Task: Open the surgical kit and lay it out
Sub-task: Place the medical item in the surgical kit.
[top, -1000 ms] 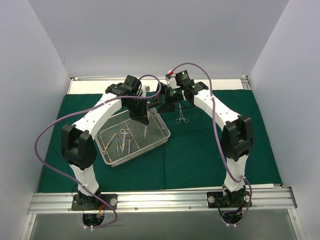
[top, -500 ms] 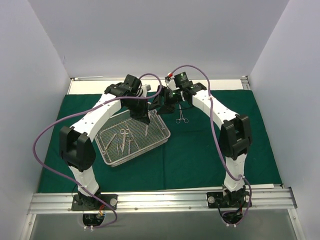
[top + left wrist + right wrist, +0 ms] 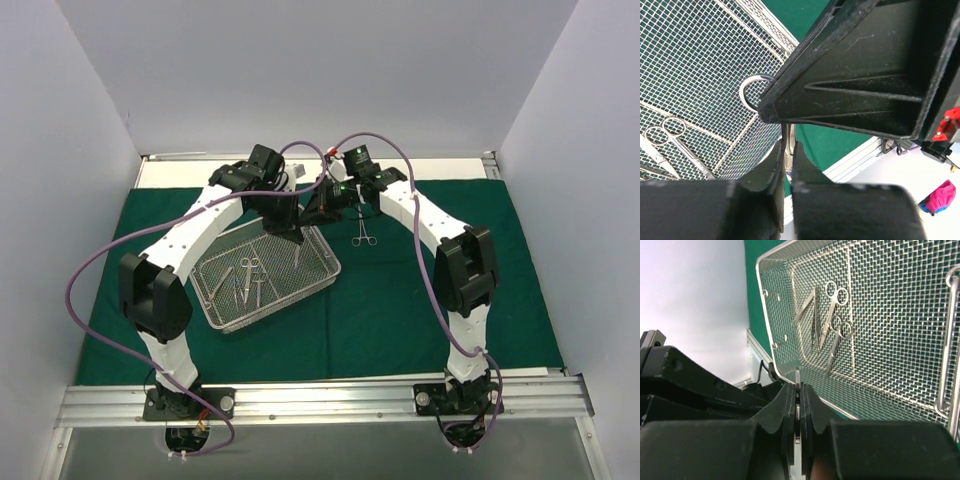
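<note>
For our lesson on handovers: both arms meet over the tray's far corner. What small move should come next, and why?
Probably the left gripper opens. Its jaws and those of the right gripper each pinch slim steel, seemingly one held instrument above the wire tray; a second instrument already lies on the green cloth on the right arm's side.

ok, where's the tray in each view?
Top external: tray sits left of centre.
Left wrist: tray fills the upper left.
Right wrist: tray fills the upper right.
Shared landmark: the scissors lying in it.
</note>
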Robot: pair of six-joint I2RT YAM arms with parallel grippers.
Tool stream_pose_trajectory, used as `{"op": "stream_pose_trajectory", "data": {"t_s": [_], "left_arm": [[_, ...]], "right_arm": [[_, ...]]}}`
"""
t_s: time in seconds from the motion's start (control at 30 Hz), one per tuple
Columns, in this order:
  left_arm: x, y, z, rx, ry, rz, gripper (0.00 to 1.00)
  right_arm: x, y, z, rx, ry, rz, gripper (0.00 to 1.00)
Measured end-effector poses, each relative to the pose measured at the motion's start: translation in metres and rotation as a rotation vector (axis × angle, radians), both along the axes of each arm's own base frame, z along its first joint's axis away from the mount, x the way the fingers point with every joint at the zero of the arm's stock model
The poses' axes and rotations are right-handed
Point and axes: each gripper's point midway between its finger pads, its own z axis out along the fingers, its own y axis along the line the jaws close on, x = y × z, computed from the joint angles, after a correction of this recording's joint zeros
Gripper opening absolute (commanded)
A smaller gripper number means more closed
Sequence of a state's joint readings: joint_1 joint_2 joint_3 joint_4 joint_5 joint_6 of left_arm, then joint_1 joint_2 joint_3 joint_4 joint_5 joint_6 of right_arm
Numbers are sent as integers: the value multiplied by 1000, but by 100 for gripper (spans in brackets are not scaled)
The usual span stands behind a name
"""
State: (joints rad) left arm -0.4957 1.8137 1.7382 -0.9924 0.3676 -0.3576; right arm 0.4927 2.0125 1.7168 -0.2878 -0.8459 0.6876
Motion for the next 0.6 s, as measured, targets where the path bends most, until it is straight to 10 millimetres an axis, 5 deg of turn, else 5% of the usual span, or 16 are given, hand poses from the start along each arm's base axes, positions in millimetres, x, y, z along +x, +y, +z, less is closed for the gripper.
{"op": "stream_pose_trajectory", "data": {"t_s": [0.03, 0.23, 0.4, 0.6], "left_arm": [[0, 0, 0, 0, -1, -1, 34], [-2, -1, 3, -71, -10, -12, 65], [-18, 3, 16, -161, -25, -32, 65], [-26, -10, 34, -260, -62, -89, 57]], "right_arm": [[0, 0, 1, 5, -1, 2, 0], [1, -5, -3, 50, 7, -15, 0], [1, -25, 8, 125, 19, -74, 0], [9, -41, 61, 226, -93, -125, 0]]}}
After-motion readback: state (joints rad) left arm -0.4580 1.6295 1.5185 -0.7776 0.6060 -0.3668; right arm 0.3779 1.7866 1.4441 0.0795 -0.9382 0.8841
